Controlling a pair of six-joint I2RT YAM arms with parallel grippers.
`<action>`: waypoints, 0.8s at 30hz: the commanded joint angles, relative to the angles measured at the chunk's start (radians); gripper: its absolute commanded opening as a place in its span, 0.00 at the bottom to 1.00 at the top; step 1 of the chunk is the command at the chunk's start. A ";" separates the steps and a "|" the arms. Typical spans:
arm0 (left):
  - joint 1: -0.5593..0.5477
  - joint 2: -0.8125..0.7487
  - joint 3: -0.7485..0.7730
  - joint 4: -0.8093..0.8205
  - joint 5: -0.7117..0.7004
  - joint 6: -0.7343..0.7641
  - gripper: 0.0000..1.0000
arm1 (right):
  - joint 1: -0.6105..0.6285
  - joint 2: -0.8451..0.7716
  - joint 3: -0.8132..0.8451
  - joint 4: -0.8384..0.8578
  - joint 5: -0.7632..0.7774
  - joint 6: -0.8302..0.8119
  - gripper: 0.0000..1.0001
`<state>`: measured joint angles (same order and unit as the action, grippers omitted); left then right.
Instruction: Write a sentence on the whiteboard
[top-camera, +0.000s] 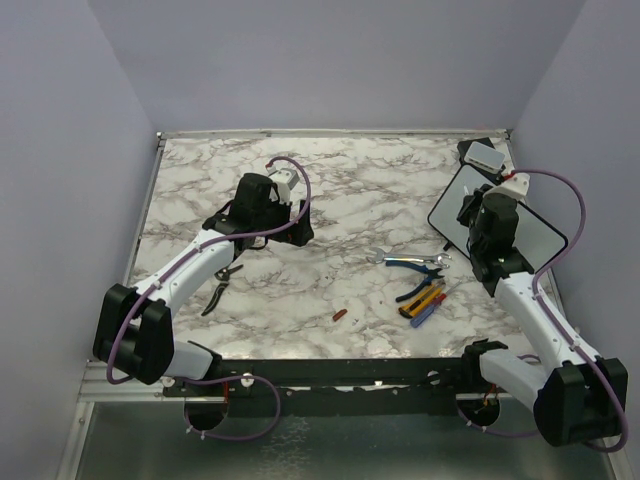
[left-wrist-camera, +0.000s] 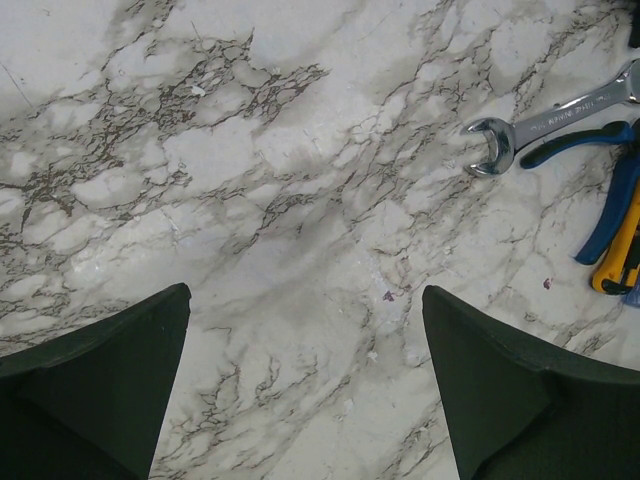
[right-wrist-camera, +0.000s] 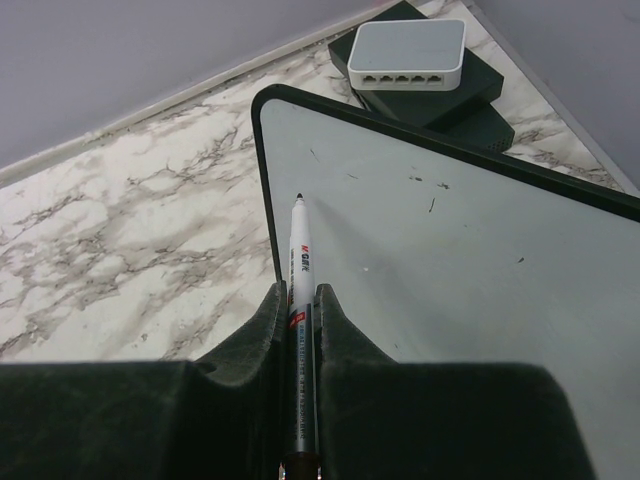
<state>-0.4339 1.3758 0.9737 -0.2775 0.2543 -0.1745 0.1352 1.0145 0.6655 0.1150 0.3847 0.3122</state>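
Whiteboard (top-camera: 545, 238) lies flat at the marble table's (top-camera: 350, 180) three o'clock edge, bearing faint marks. Left gripper (left-wrist-camera: 305, 330) hangs spread wide over bare marble toward ten o'clock. Right gripper (right-wrist-camera: 298, 300) pinches a white marker (right-wrist-camera: 299, 250), its tip over the board.

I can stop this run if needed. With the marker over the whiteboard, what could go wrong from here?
1. The marker tip sits near the whiteboard's edge, so a stroke could run off onto the marble table.
2. Nothing appears to hold the whiteboard: the left gripper hangs open over the table, away from it, so writing pressure might slide it.
3. The right gripper pinches only the marker's barrel; it may tilt when pressed.
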 joint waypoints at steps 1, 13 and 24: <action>-0.002 -0.036 -0.009 0.017 0.025 0.011 0.99 | -0.011 0.008 -0.014 0.030 0.035 -0.014 0.00; -0.002 -0.038 -0.012 0.018 0.028 0.012 0.99 | -0.013 0.012 -0.003 0.048 0.047 -0.030 0.00; -0.001 -0.042 -0.013 0.019 0.031 0.012 0.99 | -0.014 0.034 -0.008 0.051 0.053 -0.027 0.00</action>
<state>-0.4339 1.3609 0.9726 -0.2718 0.2623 -0.1745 0.1291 1.0386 0.6605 0.1410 0.4065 0.2935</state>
